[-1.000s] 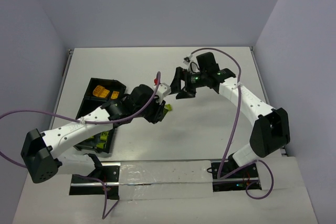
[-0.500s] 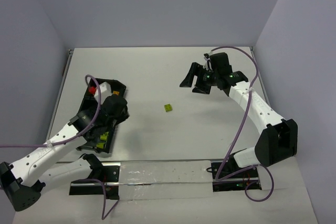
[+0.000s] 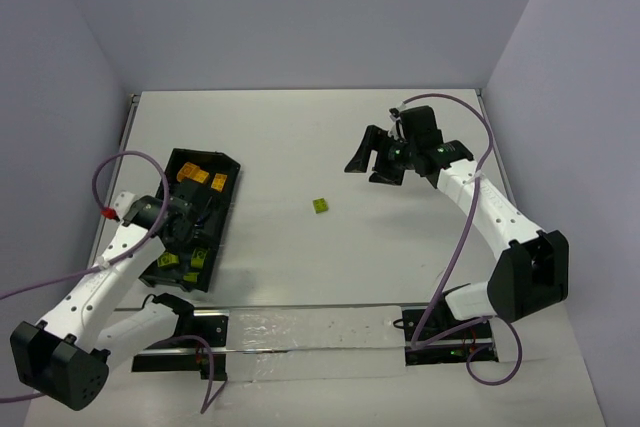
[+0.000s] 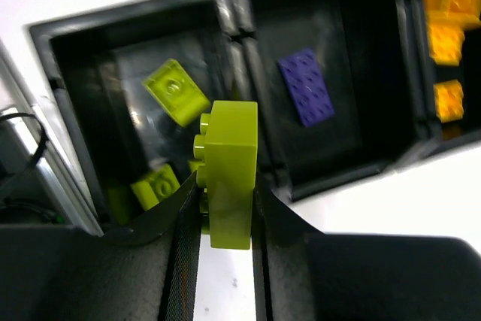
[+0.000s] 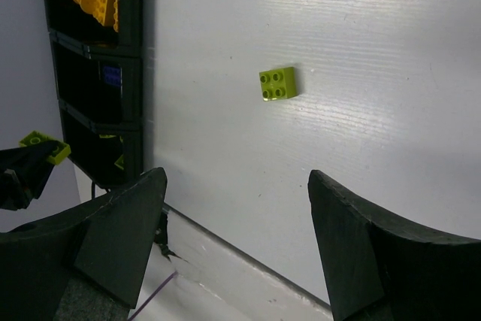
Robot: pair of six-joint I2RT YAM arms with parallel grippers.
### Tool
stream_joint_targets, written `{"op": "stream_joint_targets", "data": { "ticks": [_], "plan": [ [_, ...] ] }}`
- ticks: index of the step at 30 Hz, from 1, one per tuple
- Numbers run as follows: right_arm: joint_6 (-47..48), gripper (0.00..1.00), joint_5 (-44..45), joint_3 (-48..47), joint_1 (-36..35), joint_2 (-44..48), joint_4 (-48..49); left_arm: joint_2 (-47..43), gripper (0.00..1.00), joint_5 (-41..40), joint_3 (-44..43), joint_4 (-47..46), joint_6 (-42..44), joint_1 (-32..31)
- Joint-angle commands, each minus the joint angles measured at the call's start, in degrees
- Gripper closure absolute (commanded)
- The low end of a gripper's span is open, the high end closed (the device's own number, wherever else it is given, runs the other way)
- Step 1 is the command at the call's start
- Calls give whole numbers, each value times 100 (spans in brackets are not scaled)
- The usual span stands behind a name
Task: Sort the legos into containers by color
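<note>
The left gripper (image 4: 225,195), jaws clamped on the studded top and underside of 1 lime-green brick (image 4: 229,163), hangs over the near end of the black tray (image 3: 226,161) at the left of the table (image 3: 400,247). The brick stands on edge: its long axis runs out along the fingers toward the tray, and its studs face sideways toward the near compartment (image 4: 113,88), where other lime pieces lie. In the left wrist view it appears roughly above the divider between that compartment and the middle one, which holds the blue-purple brick (image 4: 306,86); orange bricks (image 4: 443,35) fill the far compartment. A clean drop probably calls for a small shift nearward, low over the lime compartment, before the jaws part, or the brick may tip off the divider. 1 more lime brick (image 5: 277,83) lies studs up mid-table. The right gripper (image 5: 237,182) hovers at the far right, jaws wide apart and holding nothing.
</note>
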State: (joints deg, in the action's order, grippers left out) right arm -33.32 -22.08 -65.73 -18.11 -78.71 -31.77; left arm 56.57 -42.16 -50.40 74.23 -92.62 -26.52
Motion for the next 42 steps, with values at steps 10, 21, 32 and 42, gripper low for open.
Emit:
{"op": "stream_joint_targets", "data": {
  "ticks": [10,21,32,42],
  "plan": [
    [142,16,11,51,10,215,-13,-346,49,-275,92,444,-511,393],
    [142,16,73,60,18,207,4,-454,20,-213,-49,-160,554,384],
    [295,16,576,187,343,597,-210,2000,21,518,-1828,-2354,3847,-1206],
    [71,12,1759,724,564,1684,-284,3942,21,1855,-2844,-3309,3755,-2250]
  ]
}}
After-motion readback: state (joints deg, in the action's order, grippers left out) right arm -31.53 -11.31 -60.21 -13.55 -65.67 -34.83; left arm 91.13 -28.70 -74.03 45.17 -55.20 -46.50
